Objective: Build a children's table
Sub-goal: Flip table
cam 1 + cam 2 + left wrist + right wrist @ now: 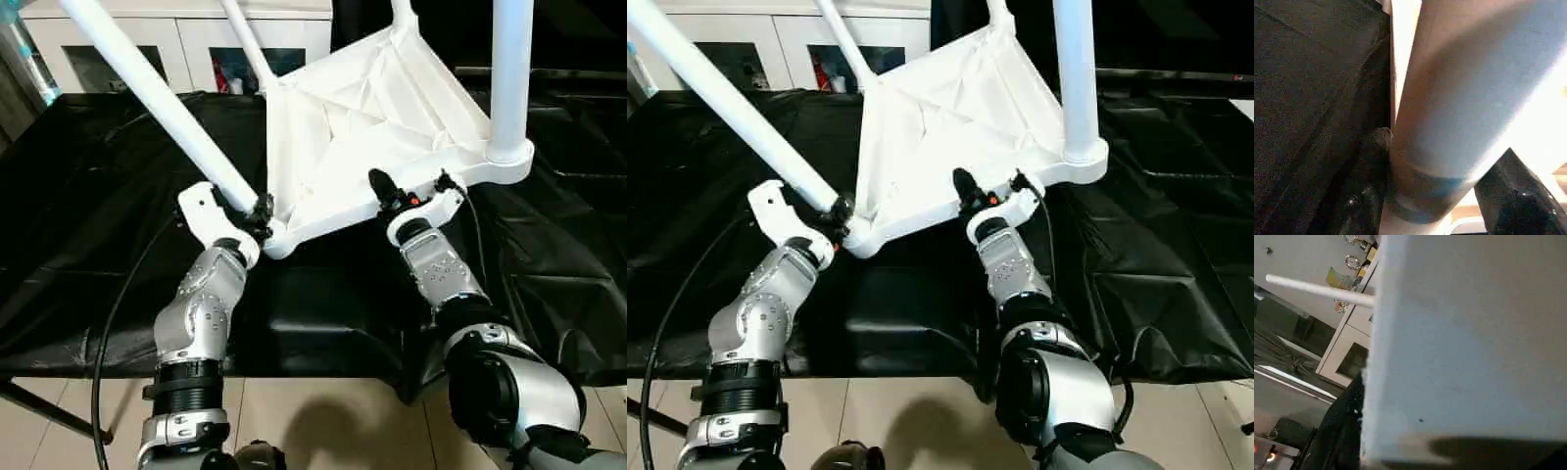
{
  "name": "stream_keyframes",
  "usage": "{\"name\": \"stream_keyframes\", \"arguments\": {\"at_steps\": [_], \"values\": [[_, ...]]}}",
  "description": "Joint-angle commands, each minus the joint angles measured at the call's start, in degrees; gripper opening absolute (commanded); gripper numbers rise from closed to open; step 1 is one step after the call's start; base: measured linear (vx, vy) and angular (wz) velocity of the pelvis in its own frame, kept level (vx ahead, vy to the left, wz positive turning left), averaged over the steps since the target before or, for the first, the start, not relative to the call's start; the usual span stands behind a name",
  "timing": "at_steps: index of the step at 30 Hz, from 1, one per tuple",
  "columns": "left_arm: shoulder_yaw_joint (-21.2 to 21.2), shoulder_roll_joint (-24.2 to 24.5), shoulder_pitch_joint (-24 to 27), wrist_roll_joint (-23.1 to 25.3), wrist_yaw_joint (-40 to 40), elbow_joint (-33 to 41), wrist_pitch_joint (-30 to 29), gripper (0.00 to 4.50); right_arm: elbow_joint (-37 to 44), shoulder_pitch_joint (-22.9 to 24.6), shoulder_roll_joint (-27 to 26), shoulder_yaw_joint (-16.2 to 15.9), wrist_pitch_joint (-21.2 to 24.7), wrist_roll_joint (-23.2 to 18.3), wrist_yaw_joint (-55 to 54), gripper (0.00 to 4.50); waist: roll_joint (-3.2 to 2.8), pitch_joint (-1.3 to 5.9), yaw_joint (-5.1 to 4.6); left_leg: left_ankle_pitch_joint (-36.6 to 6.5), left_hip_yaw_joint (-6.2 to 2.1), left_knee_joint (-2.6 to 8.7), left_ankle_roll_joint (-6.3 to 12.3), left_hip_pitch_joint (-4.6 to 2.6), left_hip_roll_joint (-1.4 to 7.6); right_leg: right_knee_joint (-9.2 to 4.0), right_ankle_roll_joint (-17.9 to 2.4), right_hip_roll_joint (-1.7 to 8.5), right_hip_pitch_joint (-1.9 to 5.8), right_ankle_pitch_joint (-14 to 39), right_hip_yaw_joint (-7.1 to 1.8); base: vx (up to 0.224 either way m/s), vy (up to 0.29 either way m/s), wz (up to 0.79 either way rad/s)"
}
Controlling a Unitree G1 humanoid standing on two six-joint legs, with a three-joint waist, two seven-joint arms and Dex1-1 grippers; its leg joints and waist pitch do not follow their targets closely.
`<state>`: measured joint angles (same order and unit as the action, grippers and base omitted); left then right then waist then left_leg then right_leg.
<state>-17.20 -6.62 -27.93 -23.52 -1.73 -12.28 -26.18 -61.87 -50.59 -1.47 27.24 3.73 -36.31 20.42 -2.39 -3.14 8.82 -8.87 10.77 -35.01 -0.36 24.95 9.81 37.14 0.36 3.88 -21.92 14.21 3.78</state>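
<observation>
Lying upside down and tilted on a black sheet (88,196), the tabletop (362,127), ribbed underside facing up, near edge just in front of both grippers. Standing in the corner sockets, several legs: one upright leg (511,78) at the near corner beyond the right fingers, one slanted leg (157,103) rising from the near corner at the left fingers, away toward the upper left, and two more at the far corners, only partly seen.

Left gripper (257,213) clenching around the base of the slanted leg, right where it is entering the socket; in the left wrist view, black fingers (1369,196) pressing on both sides of the thick white tube (1464,107), touching it.

Right gripper (407,196) grasping the near rim of the tabletop, between the two near corners; one black finger (382,188) lying over the rim on the ribbed side, the other hidden under the edge. In the right wrist view, the white rim (1469,357) sitting close between the fingers.

Standing behind the sheet, a white cabinet (186,44).
</observation>
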Motion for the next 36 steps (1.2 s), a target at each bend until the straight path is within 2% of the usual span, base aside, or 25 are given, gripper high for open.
{"name": "stream_keyframes", "arguments": {"at_steps": [1, 5, 6, 9, 10, 11, 13, 14, 15, 16, 18, 19, 21, 22, 23, 25, 26, 27, 28, 29, 30, 32, 33, 34, 36], "values": [[-0.3, -1.0, -0.8, -3.9, -2.0, -0.8, -1.3, 2.92, -0.1, -1.9, 0.6, 0.1, -1.3, 1.2, -0.8, 2.04, 0.39, 5.07, 0.0, -4.3, -1.76, 3.24, 4.19, -2.74, 4.14, -3.14, -14.3, 5.65, 1.94, -10.1, -2.4, 0.0, 0.0, 0.0], [-1.1, 0.2, -0.6, -3.7, -1.6, -0.8, -1.7, 3.26, 0.1, -2.2, 1.3, 0.1, -3.4, 2.0, -1.3, 2.03, 0.38, 5.15, -0.09, -4.1, -1.53, 3.22, 4.39, -2.8, 4.14, -3.07, -14.2, 5.48, 1.8, -10.1, -2.24, 0.0, 0.0, 0.0], [-1.1, 0.8, -0.3, -3.5, -1.8, -0.6, -2.1, 3.34, 0.4, -2.2, 1.5, 0.1, -3.9, 2.1, -1.7, 2.03, 0.13, 5.18, -0.09, -4.3, -1.5, 3.24, 4.4, -2.88, 4.19, -3.11, -14.0, 5.51, 1.68, -9.8, -2.22, 0.0, 0.0, 0.0], [-1.6, 3.7, 0.7, -3.7, -3.3, 0.2, -4.3, 3.54, 1.6, -2.2, 2.5, 0.4, -5.2, 2.3, -3.0, 2.03, 0.02, 5.11, -0.1, -5.0, -1.45, 3.38, 4.01, -2.93, 4.14, -3.17, -13.6, 5.45, 1.59, -8.7, -2.17, 0.0, 0.0, 0.0], [-1.2, 6.7, 1.9, -4.4, -6.2, 1.1, -6.8, 3.65, 3.0, -1.9, 3.4, 0.5, -6.0, 2.7, -3.6, 2.03, -0.06, 5.12, -0.03, -5.4, -1.42, 3.47, 3.51, -3.02, 4.16, -3.19, -13.4, 5.48, 1.49, -7.9, -2.17, 0.0, 0.0, 0.0], [-1.0, 7.3, 2.2, -4.6, -6.9, 1.3, -7.4, 3.72, 3.3, -1.9, 3.6, 0.5, -6.0, 2.7, -3.7, 2.03, -0.08, 5.11, -0.03, -5.6, -1.43, 3.51, 3.25, -3.03, 4.16, -3.13, -13.4, 5.47, 1.45, -7.6, -2.16, 0.0, 0.0, 0.0], [0.3, 10.0, 3.9, -5.0, -9.8, 2.7, -9.7, 3.76, 4.4, -1.5, 4.5, 0.1, -6.4, 3.4, -4.0, 2.03, -0.17, 5.06, -0.05, -5.9, -1.41, 3.65, 2.39, -3.08, 4.14, -3.09, -13.1, 5.31, 1.38, -6.7, -2.13, 0.0, 0.0, 0.0], [2.6, 12.7, 5.7, -4.5, -12.6, 4.3, -11.5, 3.94, 5.5, -1.0, 5.3, -0.7, -7.0, 4.6, -4.2, 2.03, -0.22, 5.05, -0.04, -6.3, -1.34, 3.68, 2.14, -3.18, 4.13, -3.15, -13.0, 5.23, 1.33, -6.6, -2.14, 0.0, 0.0, 0.0], [3.6, 13.7, 6.4, -4.1, -13.6, 4.8, -12.1, 3.94, 5.8, -0.8, 5.6, -1.0, -7.4, 5.2, -4.3, 2.03, -0.05, 4.97, 0.02, -6.6, -1.25, 3.72, 1.82, -3.27, 4.13, -3.24, -12.5, 5.12, 1.17, -6.0, -2.2, 0.0, 0.0, 0.0], [3.6, 13.7, 6.4, -4.1, -13.6, 4.8, -12.1, 4.07, 5.8, -0.8, 5.6, -1.0, -7.4, 5.2, -4.3, 2.03, -0.22, 4.97, 0.23, -7.1, -1.15, 3.72, 1.42, -3.32, 4.02, -3.31, -12.1, 5.12, 1.18, -5.5, -2.25, 0.0, 0.0, 0.0], [8.8, 17.8, 8.7, -1.1, -17.9, 6.9, -12.2, 4.18, 7.5, 0.0, 6.5, -1.7, -7.6, 6.3, -5.0, 2.03, -0.26, 4.91, 0.49, -7.4, -1.22, 3.83, 0.92, -3.31, 4.05, -3.46, -11.2, 5.14, 1.11, -4.9, -2.32, 0.0, 0.0, 0.0], [13.2, 20.8, 10.0, 1.4, -21.3, 9.4, -10.7, 4.23, 9.2, 0.9, 7.4, -3.0, -7.3, 8.2, -5.9, 2.03, -0.08, 4.95, 0.6, -7.4, -1.27, 3.98, 0.83, -3.28, 4.12, -3.42, -10.5, 5.15, 1.09, -4.0, -2.29, 0.0, 0.0, 0.0], [15.0, 22.0, 10.4, 2.5, -22.6, 10.6, -9.6, 4.41, 9.9, 1.4, 7.8, -3.8, -7.2, 9.3, -6.4, 2.03, -0.32, 4.95, 0.79, -7.4, -1.28, 4.06, 0.33, -3.52, 4.16, -3.38, -9.9, 4.99, 0.89, -3.6, -2.28, 0.0, 0.0, 0.0], [17.9, 23.9, 10.5, 4.2, -24.0, 13.5, -8.6, 4.47, 12.0, 2.4, 8.7, -5.7, -6.2, 11.7, -7.5, 2.03, -0.21, 4.84, 0.92, -8.2, -1.22, 4.21, -0.46, -3.56, 4.15, -3.49, -10.0, 5.06, 0.87, -3.1, -2.33, 0.0, 0.0, 0.0], [21.0, 25.9, 10.1, 7.6, -25.9, 15.7, -3.9, 4.47, 14.2, 3.4, 9.6, -7.3, -4.9, 14.0, -9.3, 2.03, -0.24, 4.8, 0.99, -8.8, -1.24, 4.3, -0.76, -3.51, 4.15, -3.6, -9.8, 5.07, 0.87, -2.5, -2.36, 0.0, 0.0, 0.0], [23.1, 27.4, 9.7, 9.8, -27.2, 17.7, -1.1, 4.49, 16.2, 4.3, 10.3, -8.6, -3.9, 15.7, -10.6, 2.03, -0.04, 4.54, 0.75, -10.3, -1.35, 4.68, -1.89, -3.42, 4.07, -3.92, -8.0, 5.01, 0.91, -0.3, -2.52, 0.0, 0.0, 0.0], [23.5, 27.7, 9.5, 10.1, -27.5, 18.3, -0.9, 4.49, 16.8, 4.6, 10.5, -8.9, -3.7, 16.1, -10.9, 2.03, -0.03, 4.61, 0.72, -10.7, -1.25, 4.62, -2.49, -3.48, 3.99, -3.82, -7.9, 5.02, 0.95, 0.1, -2.52, 0.0, 0.0, 0.0], [23.5, 27.5, 7.0, 9.3, -27.6, 21.5, -1.3, 4.49, 20.6, 6.1, 11.4, -10.3, -1.2, 17.4, -10.9, 2.03, 0.25, 4.51, 0.44, -11.5, -1.1, 4.69, -3.34, -3.45, 3.89, -3.91, -7.8, 5.04, 0.96, 1.2, -2.64, 0.0, 0.0, 0.0], [23.5, 27.5, 5.9, 9.3, -27.3, 22.5, -1.1, 4.49, 22.2, 6.7, 11.8, -11.0, 0.0, 17.9, -10.9, 2.03, 0.12, 4.66, 0.56, -11.3, -1.08, 4.59, -3.82, -3.61, 3.84, -3.87, -7.5, 5.02, 0.88, 1.2, -2.7, 0.0, 0.0, 0.0], [23.5, 27.5, 5.9, 9.3, -27.3, 22.5, -1.1, 4.49, 22.2, 6.7, 11.8, -11.0, 0.0, 17.9, -10.9, 2.03, 0.15, 4.57, 0.42, -11.1, -1.14, 4.66, -3.92, -3.48, 3.79, -3.9, -7.3, 4.89, 1.0, 1.1, -2.69, 0.0, 0.0, 0.0], [23.7, 27.4, 4.2, 10.1, -26.9, 23.1, 0.2, 4.49, 24.1, 7.5, 12.3, -11.8, 1.4, 18.6, -11.0, 2.03, 0.58, 4.51, 0.09, -10.6, -1.11, 4.67, -3.87, -3.07, 3.63, -3.93, -7.2, 4.99, 1.19, 0.8, -2.7, 0.0, 0.0, 0.0], [24.0, 26.9, 1.1, 12.7, -25.3, 23.5, 3.0, 4.49, 27.7, 9.0, 13.7, -13.7, 4.0, 19.8, -11.2, 2.03, 0.68, 4.51, -0.06, -10.7, -1.12, 4.59, -3.52, -3.21, 3.57, -4.2, -6.2, 5.0, 1.28, 2.0, -2.83, 0.0, 0.0, 0.0], [24.0, 26.9, 1.1, 12.7, -25.3, 23.5, 3.0, 4.49, 27.7, 9.0, 13.7, -13.7, 4.0, 19.8, -11.2, 2.03, 0.75, 4.46, -0.37, -10.6, -1.16, 4.61, -3.55, -2.96, 3.5, -4.32, -6.1, 5.09, 1.39, 2.7, -2.82, 0.0, 0.0, 0.0], [23.9, 26.4, -0.3, 12.5, -25.3, 24.2, 3.9, 4.49, 29.8, 9.8, 14.4, -14.2, 5.3, 19.9, -12.0, 2.03, 0.98, 4.27, -0.7, -11.0, -1.18, 4.73, -3.69, -2.87, 3.48, -4.55, -6.2, 5.1, 1.41, 4.0, -2.8, 0.0, 0.0, 0.0], [24.4, 26.0, -2.0, 12.3, -26.2, 25.3, 5.2, 4.49, 31.9, 10.4, 15.6, -15.1, 6.5, 20.9, -12.8, 2.03, 1.09, 4.37, -1.06, -10.9, -1.11, 4.56, -3.54, -2.91, 3.41, -4.53, -6.7, 5.05, 1.41, 4.5, -2.84, 0.0, 0.0, 0.0]]}}
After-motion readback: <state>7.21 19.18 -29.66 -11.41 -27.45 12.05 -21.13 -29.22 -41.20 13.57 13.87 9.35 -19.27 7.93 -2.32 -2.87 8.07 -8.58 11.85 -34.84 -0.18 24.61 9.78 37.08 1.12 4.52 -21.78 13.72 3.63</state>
